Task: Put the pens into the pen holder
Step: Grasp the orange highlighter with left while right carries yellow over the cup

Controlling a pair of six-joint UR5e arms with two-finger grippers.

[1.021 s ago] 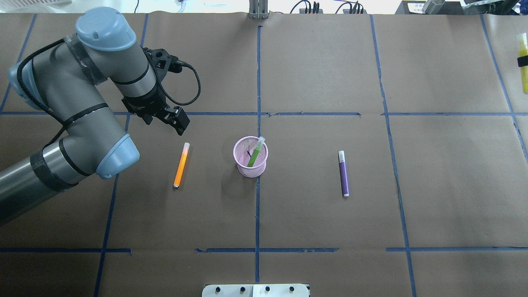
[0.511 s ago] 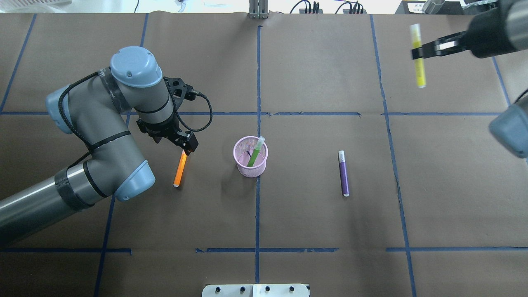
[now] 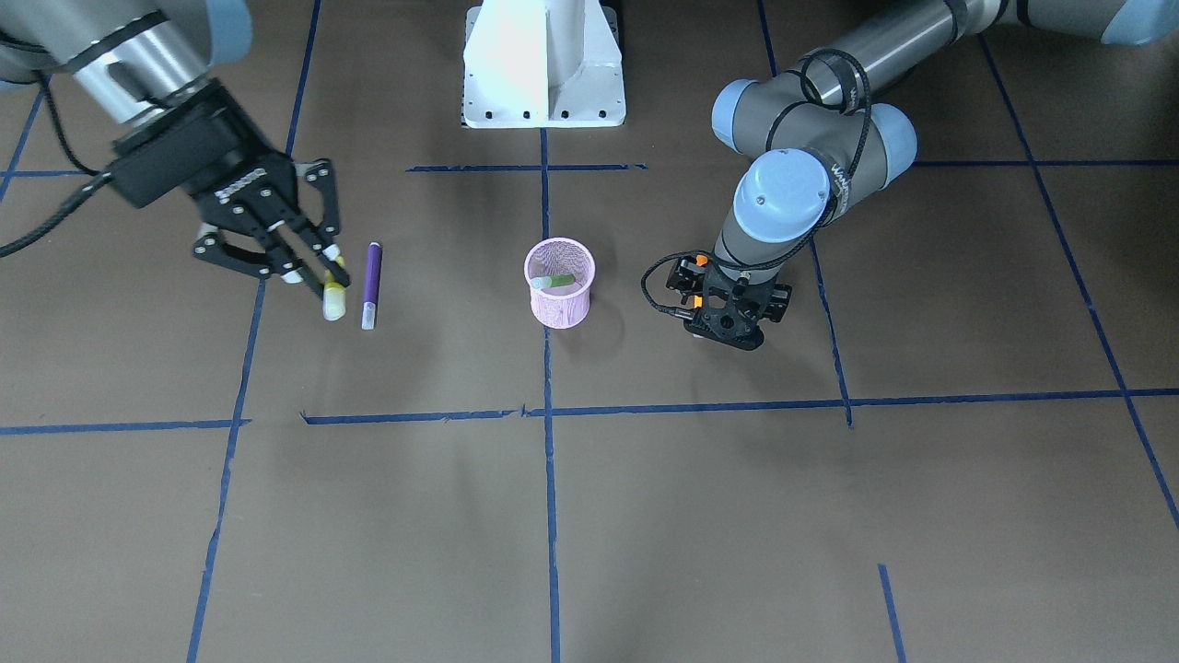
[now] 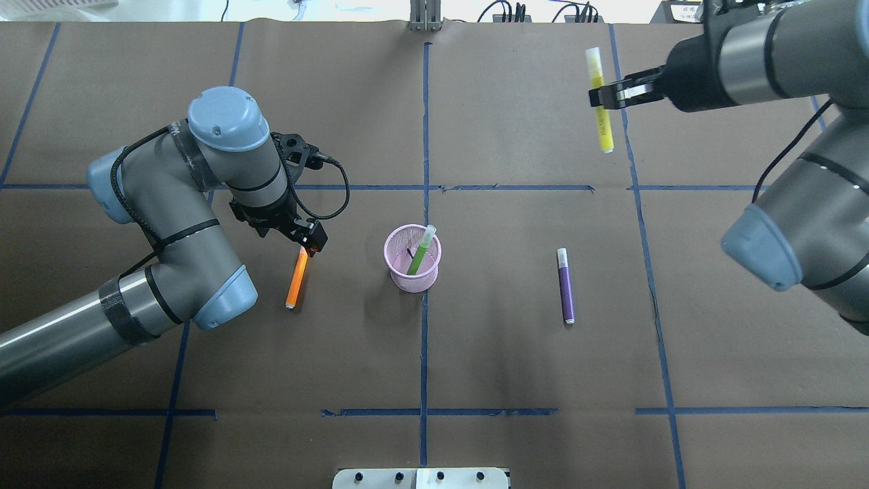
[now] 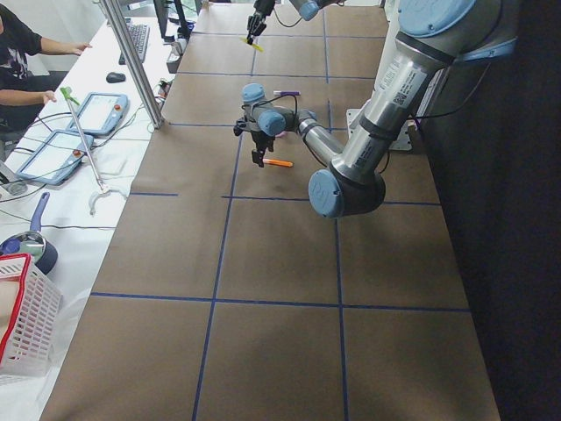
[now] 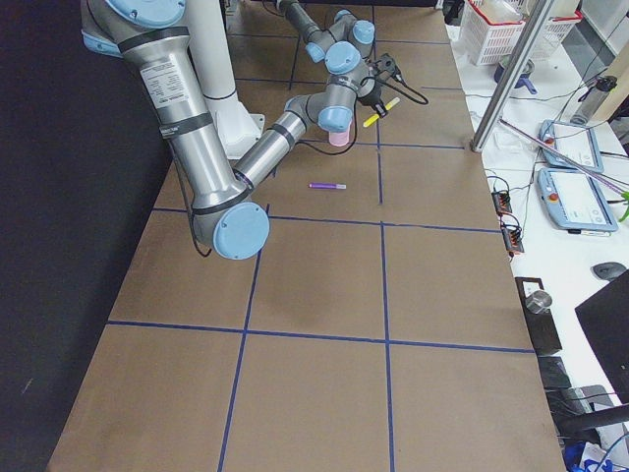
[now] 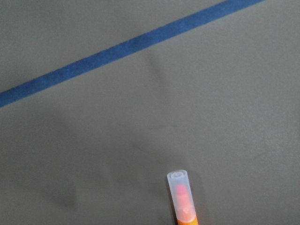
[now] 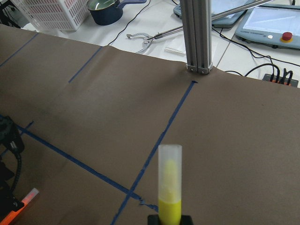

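Observation:
The pink mesh pen holder (image 4: 407, 278) (image 3: 559, 308) stands mid-table with the green pen (image 4: 419, 252) leaning inside it. The orange pen (image 4: 295, 282) lies on the table to its left. My left gripper (image 4: 311, 242) is low over that pen's cap end (image 7: 180, 190). No fingers show in the left wrist view, and the jaws look open and empty. The purple pen (image 4: 565, 288) (image 3: 371, 276) lies to the holder's right. My right gripper (image 4: 601, 96) is shut on a yellow pen (image 4: 600, 119) (image 8: 169, 187) and holds it above the table at the far right.
The table is brown paper with a blue tape grid. The robot's white base plate (image 4: 421, 477) sits at the near edge. A metal post (image 4: 424, 20) and cables stand at the far edge. Operators' desks with a white basket (image 6: 496, 20) lie beyond it.
My left gripper has come down and right onto the orange pen's cap end. My right arm has swung in from the right edge, carrying the yellow pen leftward.

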